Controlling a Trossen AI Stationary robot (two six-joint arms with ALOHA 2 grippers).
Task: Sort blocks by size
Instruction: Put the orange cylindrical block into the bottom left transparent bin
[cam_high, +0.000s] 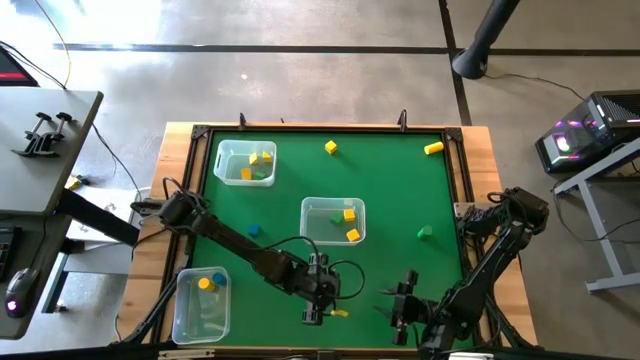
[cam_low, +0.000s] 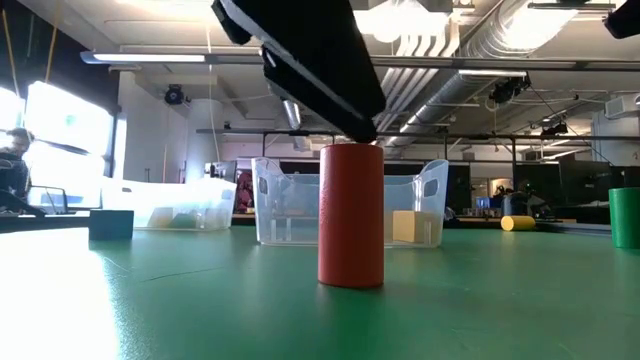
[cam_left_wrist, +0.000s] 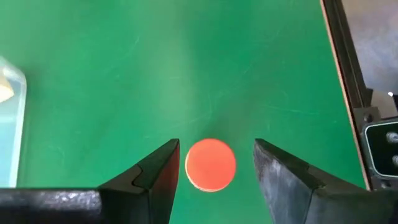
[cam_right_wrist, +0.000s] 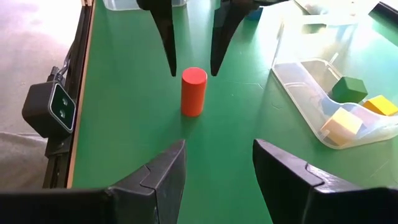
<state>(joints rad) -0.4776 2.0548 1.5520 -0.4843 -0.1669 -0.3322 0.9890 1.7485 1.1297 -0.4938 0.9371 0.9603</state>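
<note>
A red cylinder block (cam_right_wrist: 193, 93) stands upright on its flat end on the green table; the low view shows it too (cam_low: 350, 215). My left gripper (cam_right_wrist: 193, 73) hangs over it, open and pointing down. Its fingers stand on either side of the block's top (cam_left_wrist: 210, 165) with a gap on each side. My right gripper (cam_right_wrist: 217, 168) waits open and holds nothing. It is at the table's near edge (cam_high: 400, 310), to the right of the left gripper (cam_high: 315, 305). A small yellow part shows on the left gripper.
Three clear bins hold blocks: far left (cam_high: 245, 162), middle (cam_high: 333, 220) and near left (cam_high: 200, 305). Loose blocks lie about: yellow (cam_high: 330, 147), a yellow cylinder (cam_high: 433, 148), green (cam_high: 425, 232) and blue (cam_high: 254, 230). A black frame (cam_high: 458, 180) rims the table.
</note>
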